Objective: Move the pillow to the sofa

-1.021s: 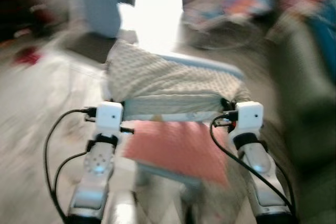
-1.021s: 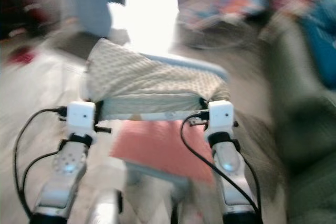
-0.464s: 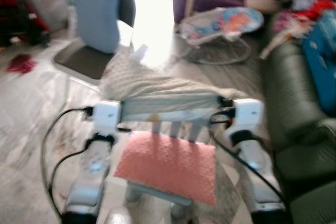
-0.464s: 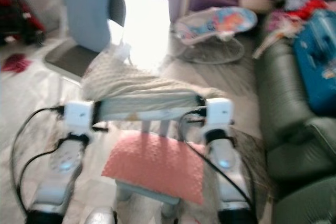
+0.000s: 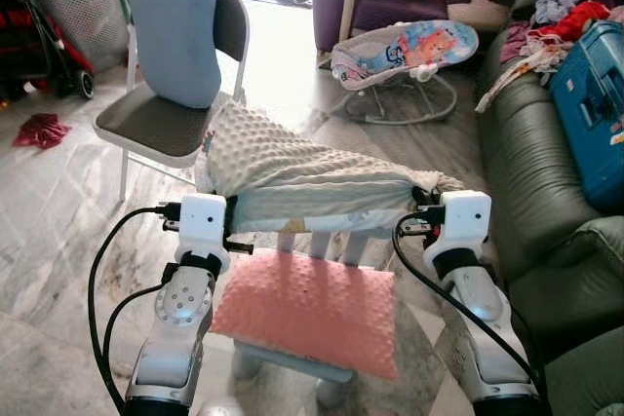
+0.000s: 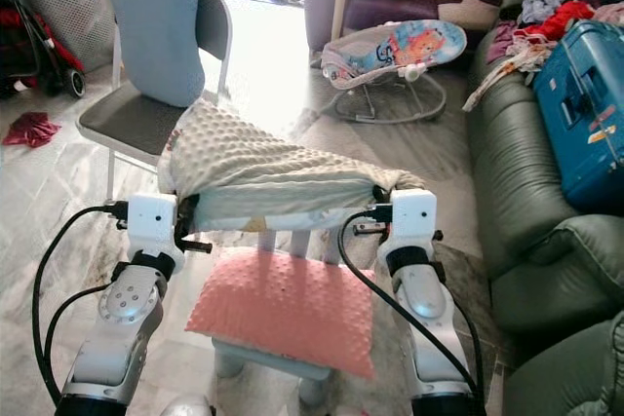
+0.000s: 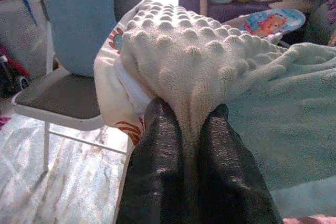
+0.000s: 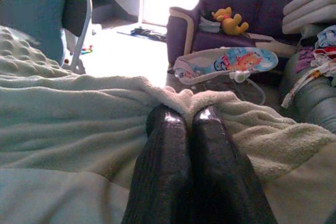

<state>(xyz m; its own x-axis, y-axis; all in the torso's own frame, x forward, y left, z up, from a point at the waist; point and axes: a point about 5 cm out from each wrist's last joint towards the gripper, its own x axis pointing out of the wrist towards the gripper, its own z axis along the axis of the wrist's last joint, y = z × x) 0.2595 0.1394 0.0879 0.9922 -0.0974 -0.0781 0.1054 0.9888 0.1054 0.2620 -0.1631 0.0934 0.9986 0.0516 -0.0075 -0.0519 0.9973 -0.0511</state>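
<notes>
I hold the pillow (image 5: pixel 312 168) mid-frame above the pink-cushioned stool (image 5: pixel 307 311), left gripper (image 7: pixel 191 121) and right gripper (image 8: pixel 182 115) each pinched shut on an end, so I should keep both grips level and taut while turning toward the green sofa (image 5: pixel 546 192) at right.

1. No readable word, brand, number or sign in any view.
2. Blue suitcase (image 6: pixel 585 94), right edge of frame: carries small stickers, print too small to read.
3. Baby bouncer (image 6: pixel 395 46), upper centre: cartoon print and large letters, no legible word.
4. Pillow (image 7: pixel 173 51): orange-red printed pattern at its edge, no letters.
</notes>
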